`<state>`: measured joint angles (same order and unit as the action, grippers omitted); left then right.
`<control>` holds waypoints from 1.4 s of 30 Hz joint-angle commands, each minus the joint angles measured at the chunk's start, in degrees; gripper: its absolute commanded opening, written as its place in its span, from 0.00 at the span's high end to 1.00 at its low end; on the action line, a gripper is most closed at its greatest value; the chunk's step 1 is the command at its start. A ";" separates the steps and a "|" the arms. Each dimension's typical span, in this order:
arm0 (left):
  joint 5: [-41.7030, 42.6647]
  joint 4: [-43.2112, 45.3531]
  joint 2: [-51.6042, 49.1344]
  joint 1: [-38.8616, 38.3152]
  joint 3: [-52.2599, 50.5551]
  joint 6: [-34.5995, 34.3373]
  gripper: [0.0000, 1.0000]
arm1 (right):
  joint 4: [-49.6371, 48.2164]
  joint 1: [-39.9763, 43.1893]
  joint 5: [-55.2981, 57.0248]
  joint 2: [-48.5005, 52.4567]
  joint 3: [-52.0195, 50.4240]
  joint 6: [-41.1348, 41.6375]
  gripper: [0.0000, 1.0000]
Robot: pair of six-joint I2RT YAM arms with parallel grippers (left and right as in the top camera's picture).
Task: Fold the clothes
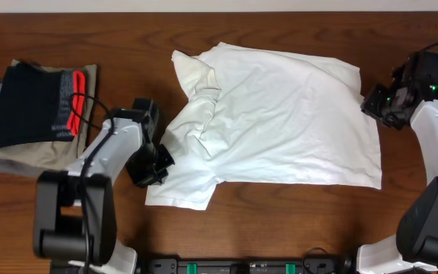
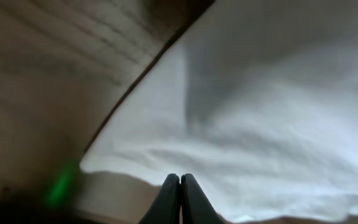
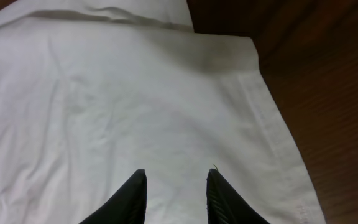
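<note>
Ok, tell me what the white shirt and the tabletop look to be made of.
White T-shirt: thin knit cloth, probably cotton, matte; it wrinkles softly and shows stitching along its edge. Table: wood or wood-look laminate, dark brown, faint sheen; grain streaks show.

My left wrist view is smeared: the T-shirt (image 2: 260,118) is a white blur running off at 3 o'clock, and I can't tell whether the left gripper (image 2: 180,186), tips together, pinches cloth. Overhead, the black garment (image 1: 29,106) hides most of the olive-grey pile (image 1: 44,156), cut off at 9 o'clock.
</note>
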<state>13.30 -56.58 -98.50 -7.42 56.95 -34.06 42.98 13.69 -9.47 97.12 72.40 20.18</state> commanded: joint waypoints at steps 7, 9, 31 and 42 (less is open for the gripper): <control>-2.47 0.48 -4.83 0.02 -0.85 0.72 0.94 | 1.11 -0.63 -0.42 0.39 0.72 0.52 0.70; -3.30 -0.11 -4.83 0.22 -1.68 0.31 0.94 | 1.14 -0.59 -0.20 0.39 0.72 0.35 0.70; -8.41 -4.26 -4.81 6.86 -8.61 -7.30 0.94 | -0.04 -0.59 0.68 0.39 0.72 0.35 0.71; -11.41 -10.49 1.33 8.37 -8.61 -11.65 0.94 | -6.01 -0.63 0.66 0.44 0.72 0.39 0.71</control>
<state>5.17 -65.98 -101.65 0.67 48.45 -43.00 38.33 13.56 -9.19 97.12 72.40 20.23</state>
